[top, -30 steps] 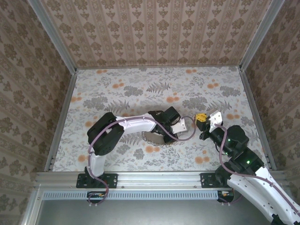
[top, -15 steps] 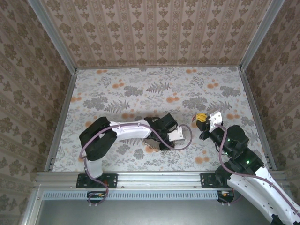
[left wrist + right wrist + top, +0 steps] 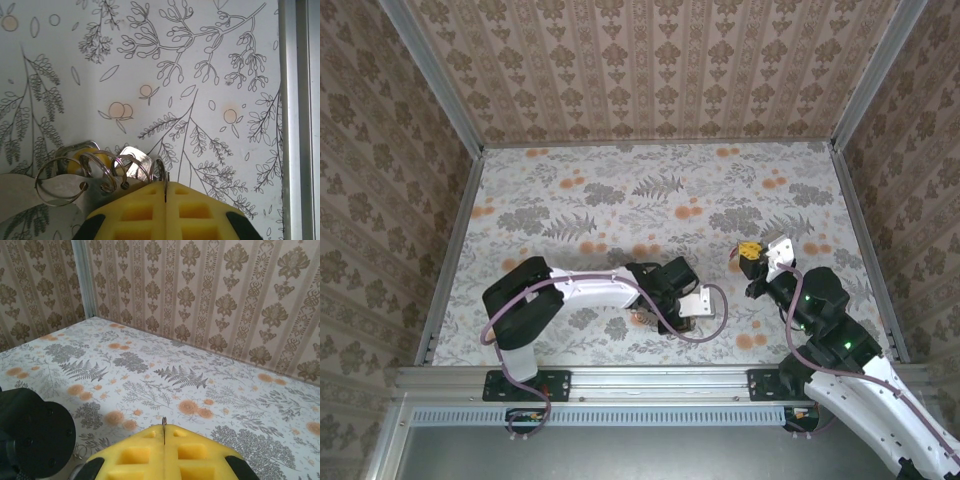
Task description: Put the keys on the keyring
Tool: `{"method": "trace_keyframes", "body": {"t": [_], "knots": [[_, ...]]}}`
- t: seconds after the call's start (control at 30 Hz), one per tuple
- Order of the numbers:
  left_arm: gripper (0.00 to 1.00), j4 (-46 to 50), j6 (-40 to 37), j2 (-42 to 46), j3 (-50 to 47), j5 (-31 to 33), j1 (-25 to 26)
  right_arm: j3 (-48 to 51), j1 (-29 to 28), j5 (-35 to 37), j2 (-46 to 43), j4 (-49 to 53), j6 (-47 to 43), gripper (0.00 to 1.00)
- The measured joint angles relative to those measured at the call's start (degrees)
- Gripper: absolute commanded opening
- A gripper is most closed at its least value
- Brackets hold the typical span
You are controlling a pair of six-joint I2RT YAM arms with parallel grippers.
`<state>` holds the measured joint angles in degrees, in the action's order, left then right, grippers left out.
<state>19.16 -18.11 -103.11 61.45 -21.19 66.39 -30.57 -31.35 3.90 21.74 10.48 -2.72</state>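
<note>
In the left wrist view my left gripper [image 3: 165, 186] has its yellow jaws shut on the wire of a silver keyring [image 3: 161, 172], just above the flowered table. Coils of ring wire [image 3: 100, 170] fan out to its left, carrying keys: a silver head [image 3: 136, 156] and a yellowish one [image 3: 89, 152]. From above, this gripper [image 3: 650, 315] sits low near the front of the table. My right gripper [image 3: 164, 429] is shut on a thin metal key tip [image 3: 164, 421], the rest of it hidden between the jaws. It hovers at the right [image 3: 750, 254].
The table [image 3: 620, 190] is a flowered sheet, boxed in by patterned walls with a metal rail [image 3: 290, 120] along its edge. The left arm's black joint [image 3: 30, 437] fills the lower left of the right wrist view. A purple cable [image 3: 715, 315] loops beside the left wrist.
The left arm has drawn back toward the near edge, carrying the keyring down and slightly left. The right arm has stayed still.
</note>
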Motion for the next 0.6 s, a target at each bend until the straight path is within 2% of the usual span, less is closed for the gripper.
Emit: {"method": "trace_keyframes", "body": {"t": [0.43, 0.6], "knots": [[0.0, 0.5, -1.1, -0.2, -0.1, 0.5, 1.9, 0.0, 0.3, 0.0, 0.0, 0.0, 0.0, 0.0], [0.04, 0.6, -1.2, -0.2, -0.1, 0.7, 2.3, 0.0, 0.5, 0.0, 0.0, 0.0, 0.0, 0.0]]}}
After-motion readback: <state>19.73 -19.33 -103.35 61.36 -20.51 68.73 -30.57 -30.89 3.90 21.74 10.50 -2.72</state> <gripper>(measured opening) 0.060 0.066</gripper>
